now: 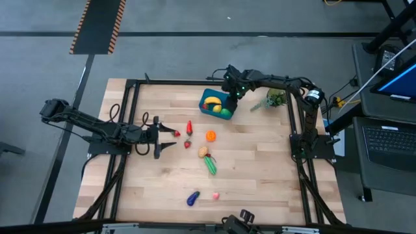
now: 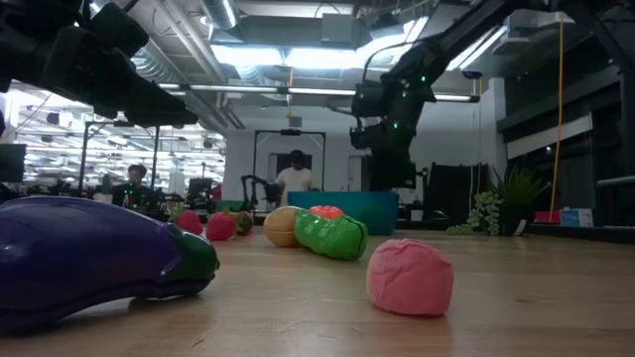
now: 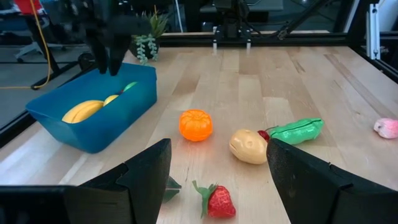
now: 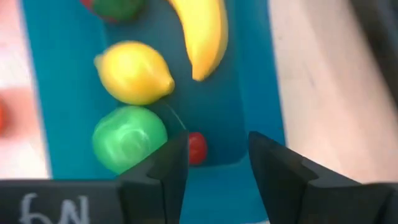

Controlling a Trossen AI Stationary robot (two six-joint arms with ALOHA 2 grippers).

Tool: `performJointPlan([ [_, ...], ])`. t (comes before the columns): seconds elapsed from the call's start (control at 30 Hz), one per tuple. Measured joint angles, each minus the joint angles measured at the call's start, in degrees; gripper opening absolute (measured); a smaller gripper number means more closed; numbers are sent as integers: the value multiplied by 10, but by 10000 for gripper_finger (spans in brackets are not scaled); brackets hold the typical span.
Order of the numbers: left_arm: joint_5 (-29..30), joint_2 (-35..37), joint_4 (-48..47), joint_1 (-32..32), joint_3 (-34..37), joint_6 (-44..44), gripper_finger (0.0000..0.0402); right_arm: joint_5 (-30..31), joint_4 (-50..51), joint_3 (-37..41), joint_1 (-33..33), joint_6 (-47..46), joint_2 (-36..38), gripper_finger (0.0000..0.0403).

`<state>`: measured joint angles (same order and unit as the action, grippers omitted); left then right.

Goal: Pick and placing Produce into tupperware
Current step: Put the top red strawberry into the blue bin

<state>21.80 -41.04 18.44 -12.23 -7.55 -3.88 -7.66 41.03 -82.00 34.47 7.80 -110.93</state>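
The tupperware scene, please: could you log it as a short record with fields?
tub: teal tupperware at the table's far side
in tub: banana, lemon, green fruit, small red piece
right gripper: above the tub, fingers apart, nothing between them
left gripper: open, well above the table near a strawberry
still out: orange, potato, green pod, eggplant, pink piece
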Motion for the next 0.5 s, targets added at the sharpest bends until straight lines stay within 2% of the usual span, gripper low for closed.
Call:
performJointPlan([
  [0.23,5,0,8,0,0,0,259,2,-36,3,-23,13,66,170],
  [0.5,6,0,10,1,0,-1,259,12,-140,106,-80,0,176,171],
])
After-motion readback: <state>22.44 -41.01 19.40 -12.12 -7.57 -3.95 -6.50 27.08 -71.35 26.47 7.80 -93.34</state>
